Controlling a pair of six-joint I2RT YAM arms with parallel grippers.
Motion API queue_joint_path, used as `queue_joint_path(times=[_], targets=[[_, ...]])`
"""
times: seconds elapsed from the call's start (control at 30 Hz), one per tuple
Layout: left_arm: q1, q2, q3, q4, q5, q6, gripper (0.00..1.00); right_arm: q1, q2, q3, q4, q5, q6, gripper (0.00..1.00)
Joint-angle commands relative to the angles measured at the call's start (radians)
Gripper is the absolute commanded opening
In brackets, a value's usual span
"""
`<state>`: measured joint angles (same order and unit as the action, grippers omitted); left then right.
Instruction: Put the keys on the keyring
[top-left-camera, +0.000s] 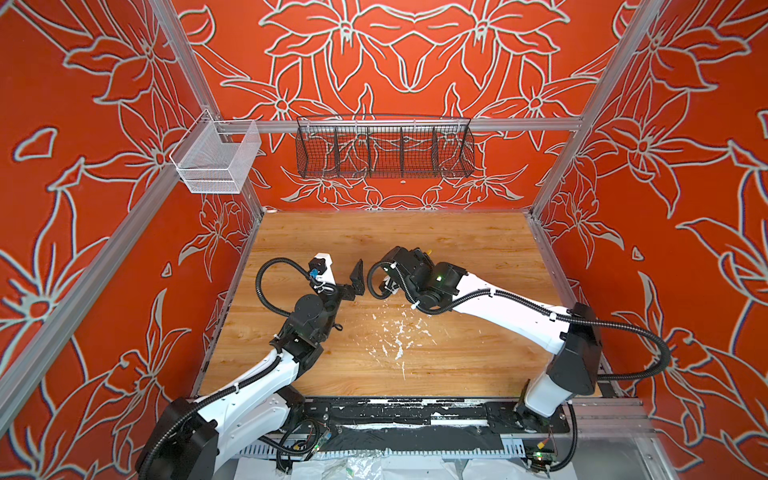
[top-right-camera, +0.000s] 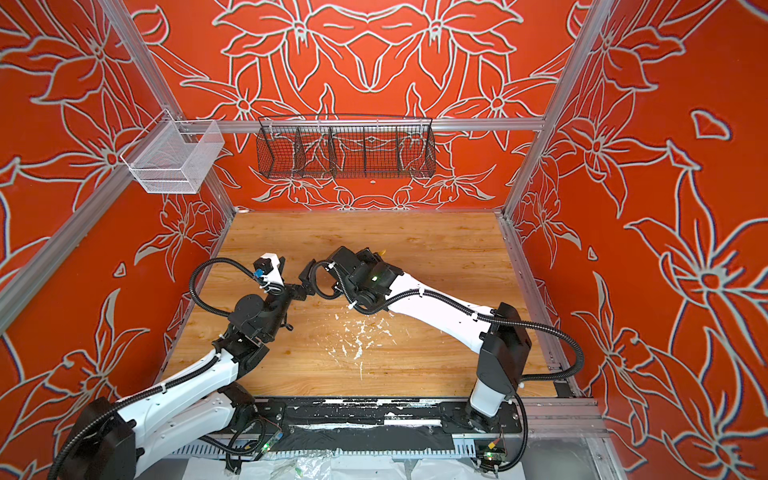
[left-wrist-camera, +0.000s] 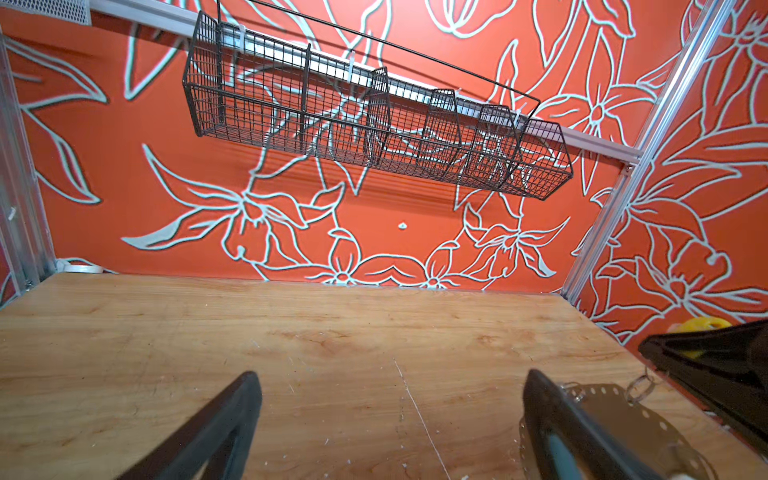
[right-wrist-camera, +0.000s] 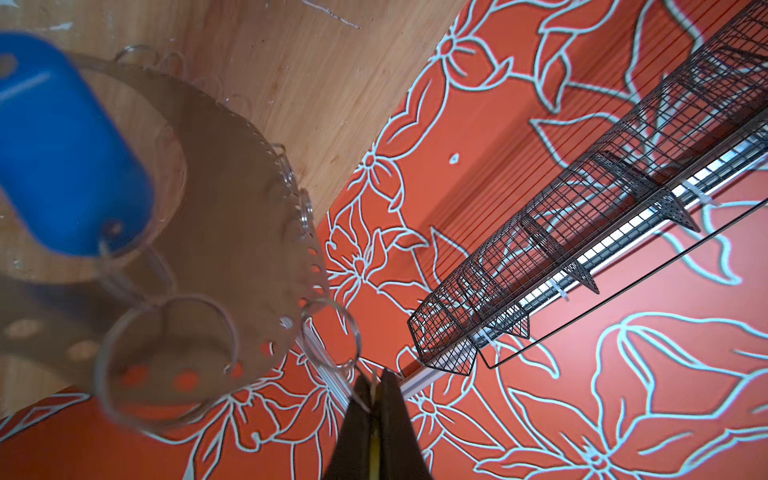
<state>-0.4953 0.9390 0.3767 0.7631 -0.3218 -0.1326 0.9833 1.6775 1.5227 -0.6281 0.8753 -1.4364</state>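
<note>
Top view: my left claw (top-left-camera: 358, 277) spread wide, empty, over mid-table (top-left-camera: 457, 232). Right arm's wrist (top-left-camera: 415, 266) at its 3 o'clock hides keyring.

Left wrist view: keyring (left-wrist-camera: 615, 411) just beside my finger. Yellow key (left-wrist-camera: 702, 325) behind right claw (left-wrist-camera: 706, 365).

Right wrist view: right claw pinched shut on yellow key, tip at split ring (right-wrist-camera: 330, 336). Blue key (right-wrist-camera: 62, 145) over keyring's hole, at 9 o'clock.

My judgement: grip keyring rim with left claw, hold flat and steady, let right claw thread slowly.

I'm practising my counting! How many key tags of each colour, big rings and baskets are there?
blue key tag: 1
yellow key tag: 1
big ring: 1
black wire basket: 1
white mesh basket: 1
Total: 5
</note>
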Motion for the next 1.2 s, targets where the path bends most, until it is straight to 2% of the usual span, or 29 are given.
queue_joint_path(times=[0.0, 0.13, 0.37, 0.63, 0.83, 1.03, 1.17], targets=[[0.01, 0.01, 0.009, 0.011, -0.031, -0.028, 0.97, 0.008, -0.03, 0.005, 0.003, -0.026, 0.036, 0.0], [0.013, 0.004, 0.006, 0.006, -0.064, -0.042, 0.97, 0.006, -0.035, 0.016, -0.002, -0.095, 0.104, 0.0], [0.017, -0.04, -0.018, 0.005, -0.09, -0.065, 0.97, 0.005, -0.069, 0.011, 0.086, -0.28, 0.205, 0.0], [0.024, -0.072, -0.043, 0.021, -0.146, -0.095, 0.97, 0.004, -0.076, 0.019, 0.171, -0.364, 0.297, 0.0], [0.034, -0.085, -0.046, 0.002, -0.154, -0.122, 0.97, -0.028, -0.126, 0.01, 0.22, -0.532, 0.47, 0.0], [0.041, -0.085, -0.045, -0.002, -0.142, -0.134, 0.97, -0.091, -0.194, -0.024, 0.278, -0.647, 0.71, 0.0], [0.044, -0.084, -0.044, -0.013, -0.138, -0.142, 0.97, -0.115, -0.257, -0.12, 0.384, -0.712, 0.83, 0.0]])
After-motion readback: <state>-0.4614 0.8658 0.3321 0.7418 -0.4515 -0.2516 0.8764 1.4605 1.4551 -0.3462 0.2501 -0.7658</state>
